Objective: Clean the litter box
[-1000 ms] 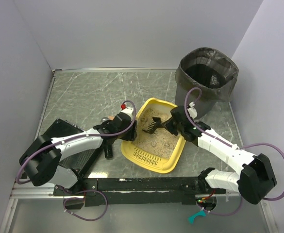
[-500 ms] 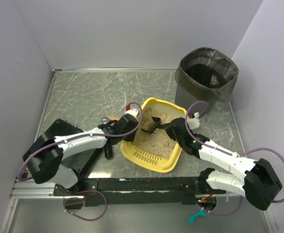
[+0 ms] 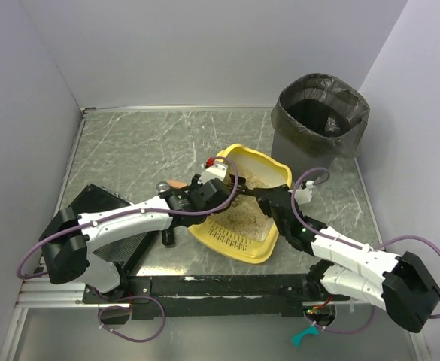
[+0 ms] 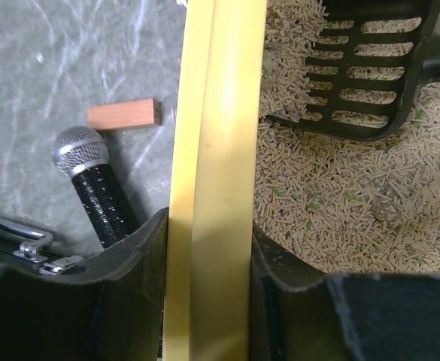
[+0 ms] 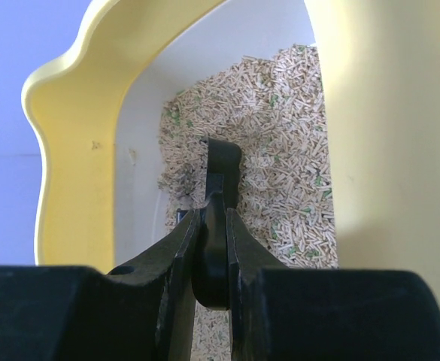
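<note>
The yellow litter box (image 3: 244, 253) sits mid-table, its far end tipped up, with beige litter (image 3: 238, 216) inside. My left gripper (image 3: 216, 197) is shut on its left rim (image 4: 220, 113); in the left wrist view the gripper (image 4: 208, 241) has one jaw on each side of the rim. My right gripper (image 3: 271, 198) is shut on the handle of a black slotted scoop (image 5: 221, 188). The scoop head (image 4: 370, 75) rests in the litter (image 4: 340, 195). In the right wrist view the gripper (image 5: 212, 241) is inside the box, between its yellow walls (image 5: 77, 150).
A dark grey round bin (image 3: 321, 120) with a bag liner stands at the back right. A microphone (image 4: 92, 169) and a small wooden block (image 4: 123, 114) lie just left of the box. A black case (image 3: 103, 218) lies at the front left. A black rail (image 3: 227, 286) runs along the near edge.
My left gripper moved up with the box's left rim and the box's far end has tipped up. My right gripper turned in place, still holding the scoop.
</note>
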### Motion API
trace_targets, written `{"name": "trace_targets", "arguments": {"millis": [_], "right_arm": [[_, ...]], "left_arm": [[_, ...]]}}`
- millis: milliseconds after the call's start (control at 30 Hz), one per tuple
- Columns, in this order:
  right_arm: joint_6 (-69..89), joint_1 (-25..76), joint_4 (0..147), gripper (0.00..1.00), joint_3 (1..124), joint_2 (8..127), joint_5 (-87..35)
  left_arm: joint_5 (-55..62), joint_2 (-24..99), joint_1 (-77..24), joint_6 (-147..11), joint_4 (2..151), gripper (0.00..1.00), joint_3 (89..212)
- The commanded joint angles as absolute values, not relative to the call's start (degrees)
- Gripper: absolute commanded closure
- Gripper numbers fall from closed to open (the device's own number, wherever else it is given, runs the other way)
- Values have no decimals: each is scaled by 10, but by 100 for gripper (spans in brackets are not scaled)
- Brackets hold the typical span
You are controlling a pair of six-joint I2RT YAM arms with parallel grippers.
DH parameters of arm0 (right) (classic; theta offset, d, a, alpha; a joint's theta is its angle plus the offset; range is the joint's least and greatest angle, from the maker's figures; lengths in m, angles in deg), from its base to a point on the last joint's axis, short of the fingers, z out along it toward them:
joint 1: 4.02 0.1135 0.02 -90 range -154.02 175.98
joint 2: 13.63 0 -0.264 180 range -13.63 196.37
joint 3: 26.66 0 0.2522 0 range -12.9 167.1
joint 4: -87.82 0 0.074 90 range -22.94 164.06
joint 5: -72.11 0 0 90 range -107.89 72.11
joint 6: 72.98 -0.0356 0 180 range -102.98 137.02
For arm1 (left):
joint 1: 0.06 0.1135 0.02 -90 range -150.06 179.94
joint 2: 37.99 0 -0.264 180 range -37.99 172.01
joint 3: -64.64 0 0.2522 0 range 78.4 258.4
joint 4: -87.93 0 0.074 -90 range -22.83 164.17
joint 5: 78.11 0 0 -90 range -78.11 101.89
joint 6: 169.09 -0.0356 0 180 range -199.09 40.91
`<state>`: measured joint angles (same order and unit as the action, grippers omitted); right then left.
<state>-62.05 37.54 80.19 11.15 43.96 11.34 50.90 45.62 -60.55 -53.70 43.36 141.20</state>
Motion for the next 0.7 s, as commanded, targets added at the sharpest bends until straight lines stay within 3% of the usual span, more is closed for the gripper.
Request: {"name": "trace_targets", "arguments": {"millis": [0,233,433,500,667], "right_arm": [[-604,385,777,100,52,416,116],[-679,387,715,100,41,352,194],[-676,391,603,100,106,349,275],[-686,391,634,100,87,355,260],[-591,392,893,100,31,413,206]], "left_arm": [[587,397,-635,-561,535,99,1499],[629,407,-656,-578,526,99,1516],[639,421,-665,-563,503,99,1542],[629,419,-665,-565,516,99,1538],[616,416,-667,-559,516,99,1542]]}}
